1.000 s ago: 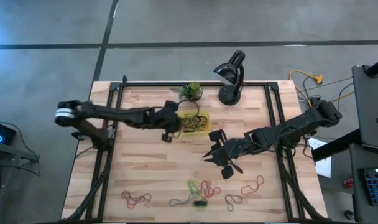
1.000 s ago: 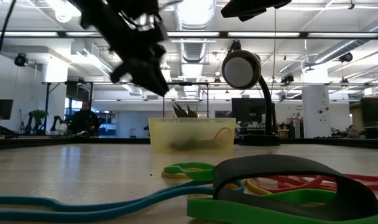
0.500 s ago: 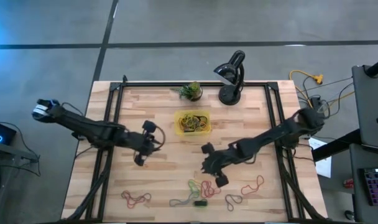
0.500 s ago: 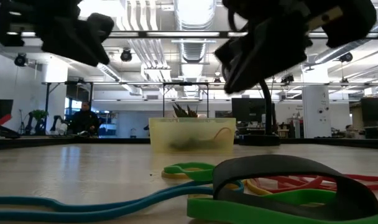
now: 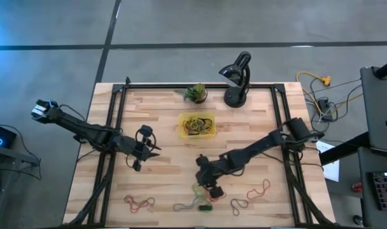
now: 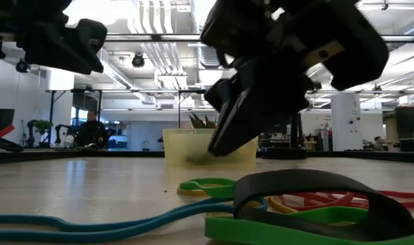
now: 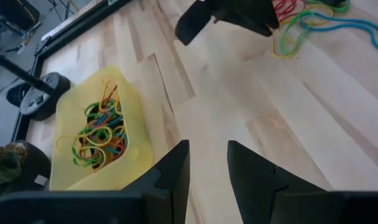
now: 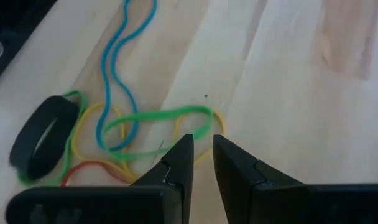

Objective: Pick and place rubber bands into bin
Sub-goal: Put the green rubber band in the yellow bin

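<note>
Several rubber bands (image 5: 203, 194) lie loose on the near part of the table (image 5: 161, 184), with a dark ring (image 8: 41, 134) among the tangle of green, yellow, red and blue loops. The right hand (image 5: 211, 186) hangs just over the inner edge of this cluster; in its wrist view its two fingers (image 8: 176, 163) stand a narrow slit apart right above a green loop (image 8: 158, 118) and grip nothing. The step in hand looks like the reach for the next pick. The next move calls for a short drop onto the green strand, so that one finger goes each side of it, then a close before lifting. The bands overlap, so a neighbour may well come up with it.

Farther back, the left hand (image 5: 142, 147) waits over bare table left of centre, its fingers slightly parted and empty. Beyond it, near the far middle, the yellow bin (image 5: 197, 125) already holds a heap of bands; the lift must end there.
</note>
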{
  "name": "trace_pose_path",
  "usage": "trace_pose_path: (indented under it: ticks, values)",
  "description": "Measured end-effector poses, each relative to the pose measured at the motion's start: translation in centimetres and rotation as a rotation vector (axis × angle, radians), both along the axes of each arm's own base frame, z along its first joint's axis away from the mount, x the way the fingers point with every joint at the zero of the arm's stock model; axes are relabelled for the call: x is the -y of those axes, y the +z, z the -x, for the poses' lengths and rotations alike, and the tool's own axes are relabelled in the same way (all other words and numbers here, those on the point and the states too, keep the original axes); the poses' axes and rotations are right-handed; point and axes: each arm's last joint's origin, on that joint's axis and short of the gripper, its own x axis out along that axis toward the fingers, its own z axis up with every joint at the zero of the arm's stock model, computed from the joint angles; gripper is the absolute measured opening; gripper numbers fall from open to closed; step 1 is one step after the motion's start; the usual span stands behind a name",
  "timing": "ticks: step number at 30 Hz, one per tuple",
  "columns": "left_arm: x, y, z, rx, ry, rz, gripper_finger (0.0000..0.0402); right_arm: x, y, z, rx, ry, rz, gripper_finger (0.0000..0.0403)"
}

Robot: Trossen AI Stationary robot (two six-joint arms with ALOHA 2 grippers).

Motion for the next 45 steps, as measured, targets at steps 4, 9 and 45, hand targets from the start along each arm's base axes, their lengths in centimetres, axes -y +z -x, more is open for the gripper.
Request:
trace_pose_path:
  ticks: [4, 9, 45]
  values:
    - [0.0, -0.3, 0.1, 0.002, 0.004, 0.004, 0.0092, -0.4, -0.6, -0.8, -0.035, 0.023, -0.049, 0.0057]
    - [0.1, -0.5, -0.2, 0.0, 0.005, 0.002, 0.0092, -0.7, -0.6, -1.3, -0.037, 0.045, -0.076, 0.0057]
    - [0.3, -0.8, -0.8, -0.003, 0.002, -0.004, 0.0092, -0.3, -2.7, -2.0, -0.038, -0.012, 0.029, 0.0116]
